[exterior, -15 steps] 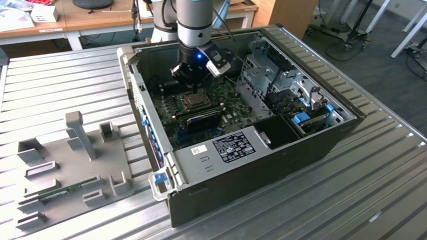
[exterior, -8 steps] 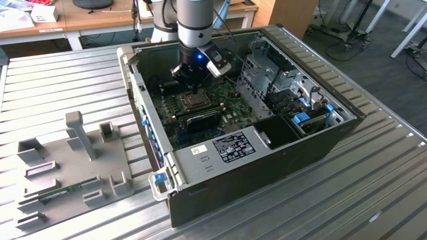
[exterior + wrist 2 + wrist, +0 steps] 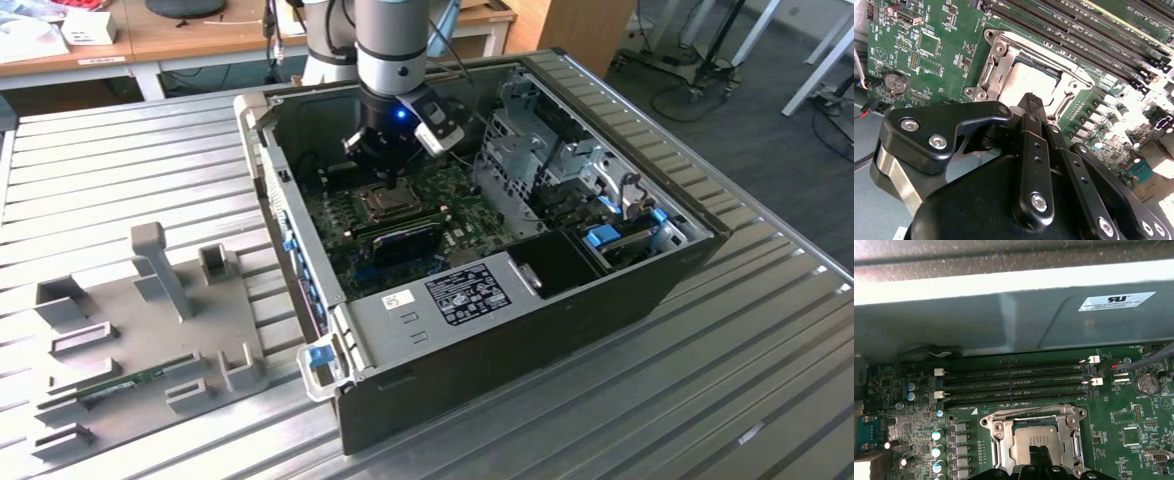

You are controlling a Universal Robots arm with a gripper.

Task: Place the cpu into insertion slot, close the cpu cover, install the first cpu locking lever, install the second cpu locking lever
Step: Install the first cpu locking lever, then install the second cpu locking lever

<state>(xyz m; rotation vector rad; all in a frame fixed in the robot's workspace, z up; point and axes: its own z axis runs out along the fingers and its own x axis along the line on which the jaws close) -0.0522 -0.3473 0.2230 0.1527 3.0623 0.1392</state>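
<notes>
Second wrist view: end effector [image 3: 1035, 100] closed, holding nothing, tip just over the cpu [image 3: 1026, 82] — already seated in the insertion slot [image 3: 1004, 50]. Chip's light, rigid, fragile — handle by edges.

The cpu [image 3: 1035, 439] has a dull, matt silvery-tan metal top. Around it, the cpu cover [image 3: 1071, 432] is thin bright metal with a shiny, smooth finish. The circuit board [image 3: 1134, 415] is glossy green, with matt black plastic memory slots [image 3: 1014, 385]. The gripper [image 3: 1032, 105] is smooth black with a soft sheen, fastened with shiny metal screws. The computer case [image 3: 627, 290] is matt black outside, with dull grey sheet metal inside. The table [image 3: 120, 170] is ribbed, brushed silver metal. A tray [image 3: 134, 350] looks like matt grey plastic.
</notes>
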